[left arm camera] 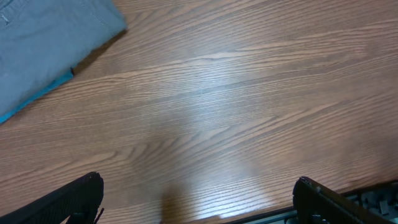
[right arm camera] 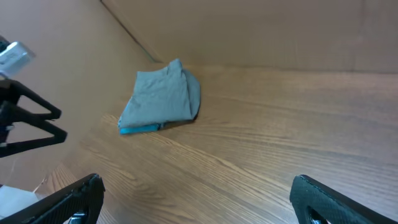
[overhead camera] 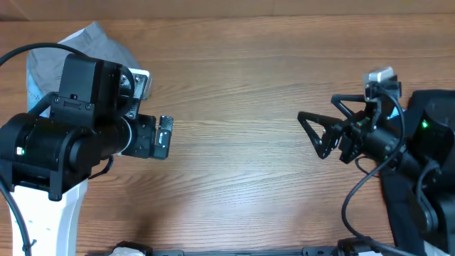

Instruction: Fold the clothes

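Lying folded at the top left from above, the grey cotton shorts (overhead camera: 92, 43) rest on the brown wooden counter (overhead camera: 242, 71). The left wrist view shows the left tool (left arm camera: 199, 205) wide open, holding nothing. The right wrist view shows the right tool (right arm camera: 196, 202) wide open too, holding nothing, well apart from the shorts.

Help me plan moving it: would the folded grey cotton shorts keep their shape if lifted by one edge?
Probably not: the folded grey cotton shorts look soft and layered, so they would likely sag and unfold. Pushed, they may drag the blue fabric showing beneath.
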Controlling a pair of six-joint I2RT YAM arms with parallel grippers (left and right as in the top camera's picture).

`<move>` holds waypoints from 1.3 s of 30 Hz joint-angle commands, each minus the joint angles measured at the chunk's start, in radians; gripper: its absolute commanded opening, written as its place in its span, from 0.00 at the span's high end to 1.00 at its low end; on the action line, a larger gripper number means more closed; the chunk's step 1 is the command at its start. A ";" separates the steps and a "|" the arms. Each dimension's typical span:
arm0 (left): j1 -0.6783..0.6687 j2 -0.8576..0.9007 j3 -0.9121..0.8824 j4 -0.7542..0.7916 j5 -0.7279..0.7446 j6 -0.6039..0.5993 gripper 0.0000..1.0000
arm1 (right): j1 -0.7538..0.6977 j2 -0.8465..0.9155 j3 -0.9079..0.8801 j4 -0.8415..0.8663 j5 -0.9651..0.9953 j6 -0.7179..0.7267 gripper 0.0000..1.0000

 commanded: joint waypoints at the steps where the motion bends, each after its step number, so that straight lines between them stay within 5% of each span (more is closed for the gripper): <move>1: -0.006 0.005 -0.005 -0.002 -0.013 -0.025 0.00 | 0.000 -0.015 0.014 -0.004 -0.009 -0.008 0.00; 22: -0.006 0.005 -0.005 -0.002 -0.013 -0.025 0.00 | -0.001 -0.015 0.014 -0.160 -0.094 -0.001 0.00; 39: -0.006 0.008 -0.005 -0.002 -0.013 -0.025 0.00 | -0.001 -0.018 0.014 -0.040 -0.087 -0.093 0.00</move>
